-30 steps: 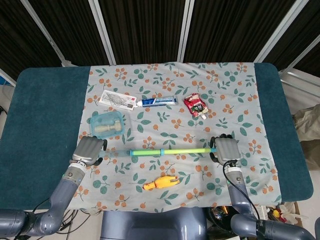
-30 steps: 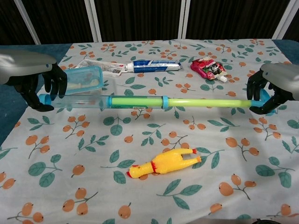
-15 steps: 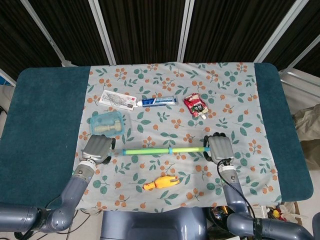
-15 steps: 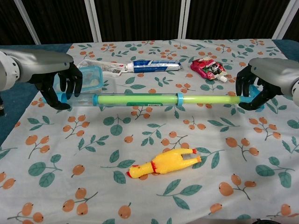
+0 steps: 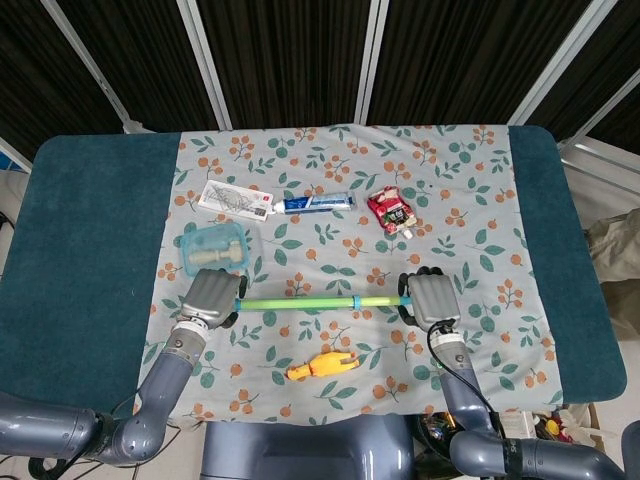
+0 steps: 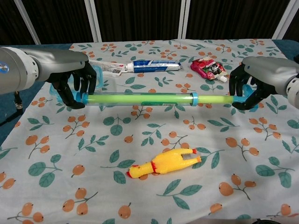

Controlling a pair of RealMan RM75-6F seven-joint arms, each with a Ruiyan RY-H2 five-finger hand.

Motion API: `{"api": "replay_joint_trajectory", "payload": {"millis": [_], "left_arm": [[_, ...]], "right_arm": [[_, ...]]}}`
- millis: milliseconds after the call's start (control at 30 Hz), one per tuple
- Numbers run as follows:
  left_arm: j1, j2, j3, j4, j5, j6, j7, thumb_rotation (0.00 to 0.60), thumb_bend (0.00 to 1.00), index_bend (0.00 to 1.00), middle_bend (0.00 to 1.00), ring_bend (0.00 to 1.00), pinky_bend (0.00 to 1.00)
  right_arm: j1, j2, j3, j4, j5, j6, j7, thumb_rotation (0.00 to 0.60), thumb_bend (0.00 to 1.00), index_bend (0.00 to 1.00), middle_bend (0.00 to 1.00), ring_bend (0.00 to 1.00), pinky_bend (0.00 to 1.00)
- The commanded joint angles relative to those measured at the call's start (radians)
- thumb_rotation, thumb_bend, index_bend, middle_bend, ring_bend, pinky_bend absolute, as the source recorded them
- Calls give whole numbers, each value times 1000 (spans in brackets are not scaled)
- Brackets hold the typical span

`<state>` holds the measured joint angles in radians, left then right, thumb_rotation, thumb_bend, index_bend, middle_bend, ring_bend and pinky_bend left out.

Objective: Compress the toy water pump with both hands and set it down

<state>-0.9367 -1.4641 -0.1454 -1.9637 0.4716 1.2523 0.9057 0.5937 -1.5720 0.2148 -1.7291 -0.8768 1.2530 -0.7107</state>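
- Gripping the long toy water pump (image 6: 140,99), a clear plastic barrel with a lime-green plunger rod and pale blue collars, at both ends, level above the flowered cloth (image 6: 154,196) near the middle of the desk (image 5: 90,230).
- Closing the left hand (image 6: 74,84), dark fingers under a grey shell, around the barrel's left end; wrapping the right hand (image 6: 247,86) around the blue handle at the right end.
- Having drawn both hands nearer each other over the last second: pump now clearly shorter, green rod filling most of the clear barrel, blue collar sitting further right.
- Judging the compression as well along but not finished, with a stretch of bare rod showing between collar and right hand; setting down not yet begun.
- Reading the pump as smooth, rigid, glossy plastic, likely slippery along its round body, so pushing straight along the axis seems wise.
- Lying on the soft, matte cloth beneath: a yellow rubber chicken (image 6: 163,164), squashy-looking, near side.
- Resting on the far side: a white and blue toothpaste tube (image 6: 154,65), a crinkled red foil pouch (image 6: 208,68), and a translucent blue plastic box (image 5: 214,248) just beyond the left hand.
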Motion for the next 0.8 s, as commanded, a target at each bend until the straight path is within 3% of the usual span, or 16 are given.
{"api": "replay_joint_trajectory", "payload": {"millis": [33, 667, 800], "left_arm": [[-5, -7, -1, -1, -5, 7, 3, 600, 368, 589, 534, 358, 470], [-28, -35, -13, -5, -25, 26, 4, 600, 368, 586, 535, 359, 470], [-29, -36, -8, -2, -20, 29, 3, 600, 353, 517, 486, 338, 436]], "right_arm": [[1, 0, -4, -5, -1, 2, -1, 600, 410, 829, 576, 309, 267], [13, -15, -19, -25, -1, 15, -14, 600, 411, 829, 576, 309, 268], [14, -12, -18, -20, 6, 15, -14, 600, 386, 808, 522, 288, 267]]}}
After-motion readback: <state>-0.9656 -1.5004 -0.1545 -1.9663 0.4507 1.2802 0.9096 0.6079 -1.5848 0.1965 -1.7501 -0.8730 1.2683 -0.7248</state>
